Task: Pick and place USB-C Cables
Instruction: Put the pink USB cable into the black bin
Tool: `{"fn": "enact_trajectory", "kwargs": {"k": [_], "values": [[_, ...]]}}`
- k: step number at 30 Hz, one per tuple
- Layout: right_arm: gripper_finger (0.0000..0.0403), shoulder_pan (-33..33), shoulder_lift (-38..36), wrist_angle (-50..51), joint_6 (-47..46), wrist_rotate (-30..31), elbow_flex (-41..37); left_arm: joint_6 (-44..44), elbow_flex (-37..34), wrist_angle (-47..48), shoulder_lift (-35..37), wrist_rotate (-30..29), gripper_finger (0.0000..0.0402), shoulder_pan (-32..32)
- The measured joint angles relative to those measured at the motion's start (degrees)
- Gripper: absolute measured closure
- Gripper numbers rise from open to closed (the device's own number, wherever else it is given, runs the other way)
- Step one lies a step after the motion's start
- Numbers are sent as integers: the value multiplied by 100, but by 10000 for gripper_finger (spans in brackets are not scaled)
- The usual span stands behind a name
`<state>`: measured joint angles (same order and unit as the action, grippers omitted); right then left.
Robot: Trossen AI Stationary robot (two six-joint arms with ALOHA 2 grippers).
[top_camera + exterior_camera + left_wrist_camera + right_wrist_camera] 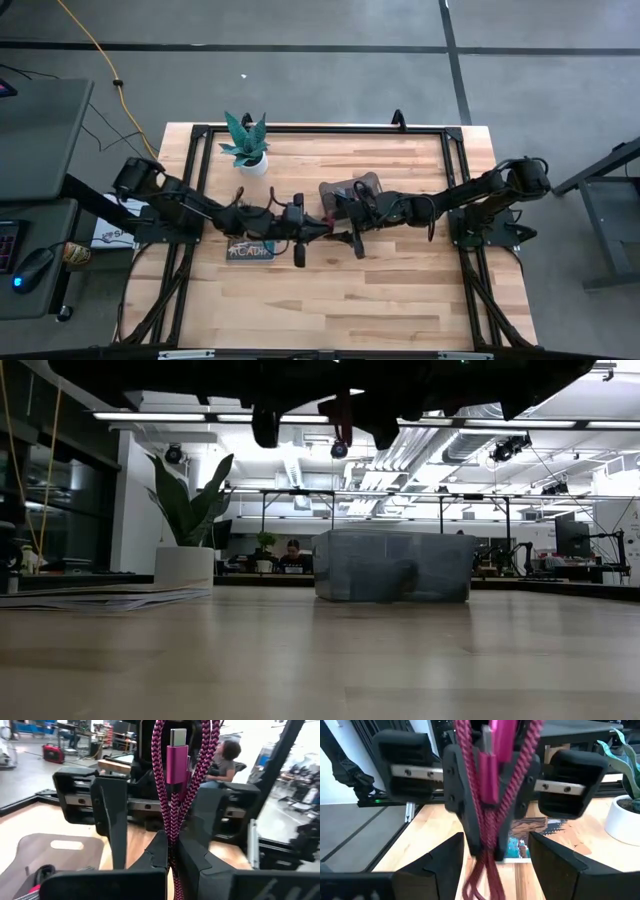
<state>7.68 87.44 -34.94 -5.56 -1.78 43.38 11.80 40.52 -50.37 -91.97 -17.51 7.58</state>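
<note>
Unlabelled red-and-black cable (172,795) in left hand (171,854)

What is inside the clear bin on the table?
Through the cloudy wall of the bin a dark lump lies low, right of centre; what it is cannot be told. From above, the right arm covers much of the bin.

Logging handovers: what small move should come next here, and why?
Probably close the right gripper on the dark red cable: the left gripper is shut on it in mid-air, and the right's open fingers straddle the same strands.
</note>
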Motion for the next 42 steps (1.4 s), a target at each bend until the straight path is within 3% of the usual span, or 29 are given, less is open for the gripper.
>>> {"fn": "enact_trajectory", "kwargs": {"k": [16,22,29,37,42], "values": [[202,2,0,129,44,-4,-2,-451,163,-8,-71,-722,401,225],[258,2,0,131,44,-17,-2,-444,163,-8,-71,-726,401,225],[387,-28,0,181,219,-28,-2,-314,161,2,-71,-740,401,220],[383,-29,0,218,256,-28,-2,-328,159,19,-71,-683,396,220],[392,-28,-1,339,295,-31,-3,-344,158,352,41,-573,358,220]]}}
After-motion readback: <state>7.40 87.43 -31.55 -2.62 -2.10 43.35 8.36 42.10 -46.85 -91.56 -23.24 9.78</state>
